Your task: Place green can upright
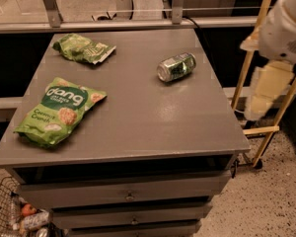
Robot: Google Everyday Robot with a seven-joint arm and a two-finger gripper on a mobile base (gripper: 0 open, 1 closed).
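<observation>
The green can [176, 66] lies on its side on the grey cabinet top [138, 107], at the back right, with its silver end facing left. My gripper [264, 91] hangs off the table's right side, beyond the edge and lower right of the can, well apart from it. The white arm [286, 26] shows above it at the right edge of the view.
A flat green "dang" snack bag [59, 111] lies front left. A smaller wrinkly green bag [84, 48] lies back left. A yellow frame [251, 63] stands right of the cabinet. Drawers [130, 196] are below, and a wire basket [10, 216] sits at the lower left.
</observation>
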